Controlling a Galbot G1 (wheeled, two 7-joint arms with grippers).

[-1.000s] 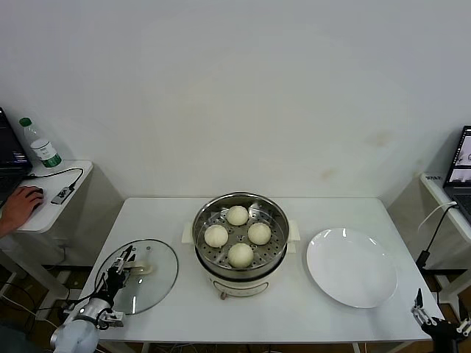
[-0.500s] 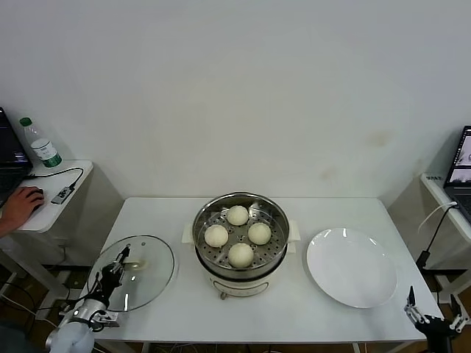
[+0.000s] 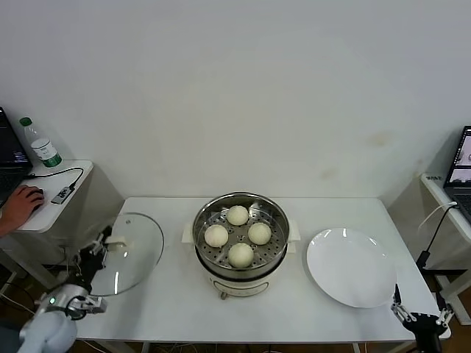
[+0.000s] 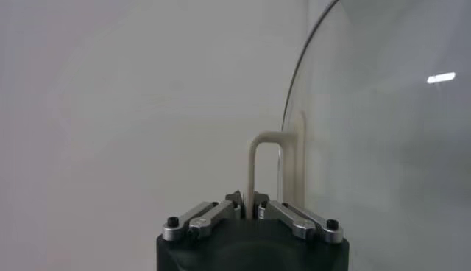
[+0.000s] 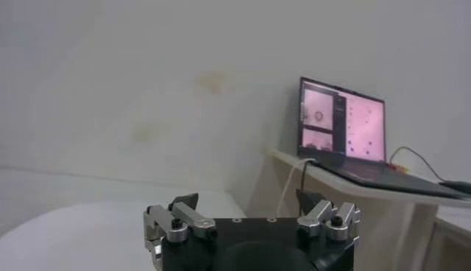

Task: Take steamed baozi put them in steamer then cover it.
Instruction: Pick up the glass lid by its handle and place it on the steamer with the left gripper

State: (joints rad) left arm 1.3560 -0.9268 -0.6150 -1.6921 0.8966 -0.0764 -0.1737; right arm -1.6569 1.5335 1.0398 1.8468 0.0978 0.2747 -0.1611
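Four off-white baozi (image 3: 238, 234) lie on the perforated tray inside the shiny steamer (image 3: 207, 254) at the table's middle. My left gripper (image 3: 103, 244) is shut on the cream bar handle (image 4: 259, 166) of the clear glass cover (image 3: 132, 257) and holds it about level above the table's left edge. In the left wrist view the fingers (image 4: 234, 200) pinch the handle, with the glass cover (image 4: 383, 140) beside it. My right gripper (image 3: 419, 316) is open and empty, low at the table's front right corner; in the right wrist view it (image 5: 249, 203) holds nothing.
A flat white plate (image 3: 351, 266) lies right of the steamer. A side table (image 3: 51, 193) at the left bears a bottle (image 3: 41, 145), a cable and a person's hand (image 3: 18, 206). A laptop (image 5: 342, 125) stands on a table at the right.
My left gripper has lifted the cover straight up off the table. My right gripper has drifted slightly left along the front right corner.
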